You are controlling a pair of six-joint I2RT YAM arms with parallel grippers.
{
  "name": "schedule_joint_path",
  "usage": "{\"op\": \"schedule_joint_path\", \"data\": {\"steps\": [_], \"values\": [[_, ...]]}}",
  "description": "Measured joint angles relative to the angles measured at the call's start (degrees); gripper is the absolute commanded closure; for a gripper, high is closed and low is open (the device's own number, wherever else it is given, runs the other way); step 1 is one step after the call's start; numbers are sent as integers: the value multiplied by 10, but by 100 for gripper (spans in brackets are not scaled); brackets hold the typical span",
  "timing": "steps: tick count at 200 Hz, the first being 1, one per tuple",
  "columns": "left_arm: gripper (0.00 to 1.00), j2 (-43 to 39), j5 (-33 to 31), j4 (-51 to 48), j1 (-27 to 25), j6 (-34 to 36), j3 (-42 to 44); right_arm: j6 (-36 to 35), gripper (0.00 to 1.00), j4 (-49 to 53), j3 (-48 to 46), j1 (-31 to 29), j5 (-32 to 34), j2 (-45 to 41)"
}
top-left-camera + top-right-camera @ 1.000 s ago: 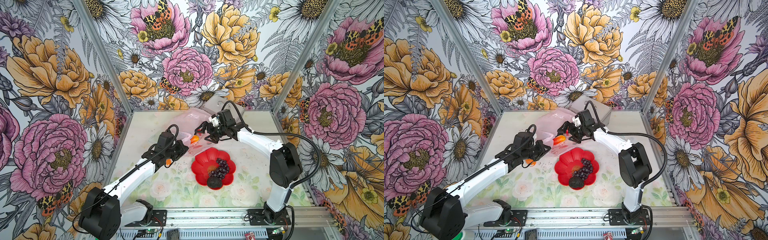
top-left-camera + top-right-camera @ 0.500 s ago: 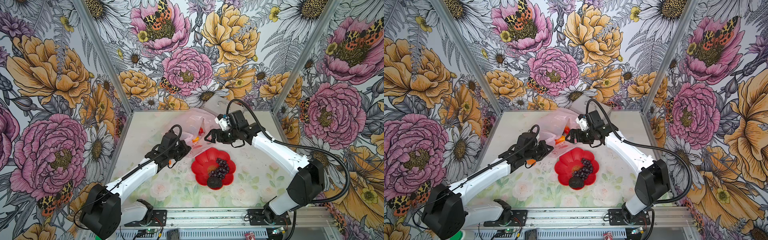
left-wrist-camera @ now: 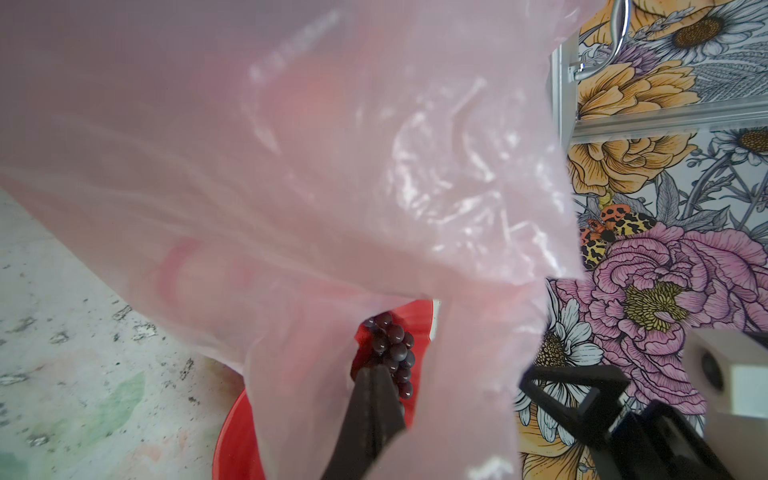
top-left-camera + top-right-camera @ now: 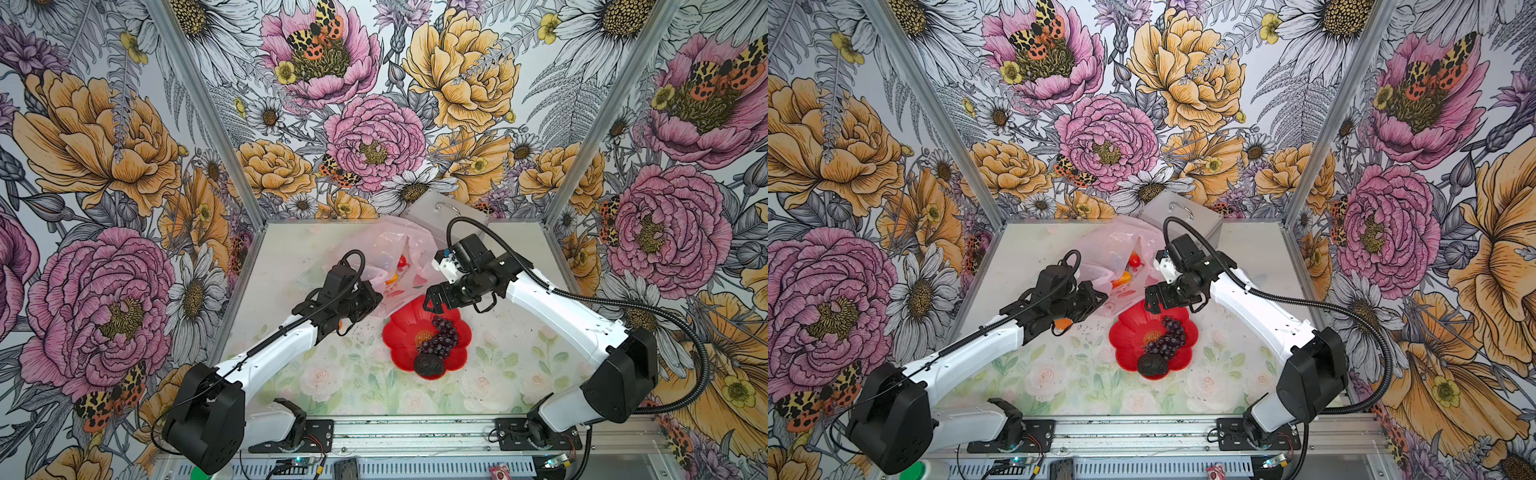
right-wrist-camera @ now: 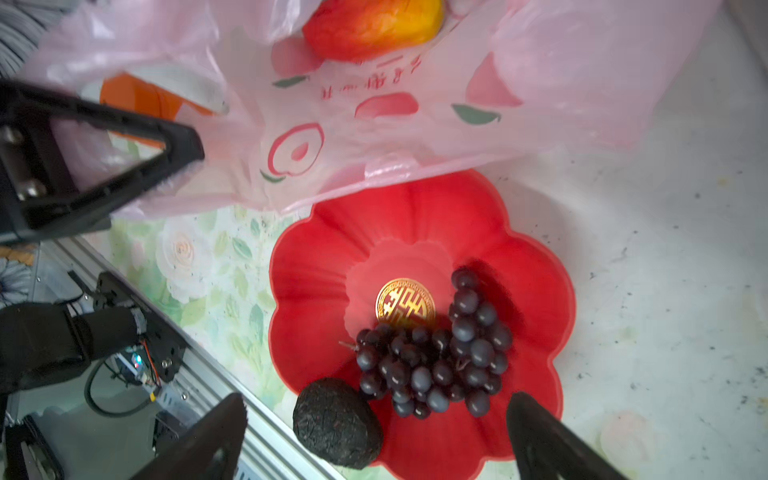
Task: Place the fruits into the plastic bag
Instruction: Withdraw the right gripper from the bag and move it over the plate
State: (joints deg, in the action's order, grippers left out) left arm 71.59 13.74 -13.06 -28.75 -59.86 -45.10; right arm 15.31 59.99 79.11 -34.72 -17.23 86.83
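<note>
Right wrist: right gripper (image 5: 376,407) over plate (image 5: 324,257)

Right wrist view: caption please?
Open right gripper above grapes and avocado on red plate; left gripper pinching plastic bag.

The left arm stretches forward and inward from its base, its pincer (image 4: 376,297) clamped shut on an edge of the plastic bag (image 4: 374,243). The right arm bends inward, wrist angled down, its pincer (image 4: 431,300) spread wide, holding nothing.

White arms (image 4: 274,353); black joints (image 4: 619,374); ribbed cables (image 4: 467,220); black right hand (image 4: 435,297)
</note>
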Motion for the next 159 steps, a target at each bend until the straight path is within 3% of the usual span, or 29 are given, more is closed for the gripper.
{"op": "schedule_joint_path", "data": {"steps": [43,159], "values": [[100,-23,0,0,2,0,9,-31,2,40,-13,-62,-3,17],[100,-59,-1,-5,2,-2,37,-82,9,58,-48,-148,-7,77]]}}
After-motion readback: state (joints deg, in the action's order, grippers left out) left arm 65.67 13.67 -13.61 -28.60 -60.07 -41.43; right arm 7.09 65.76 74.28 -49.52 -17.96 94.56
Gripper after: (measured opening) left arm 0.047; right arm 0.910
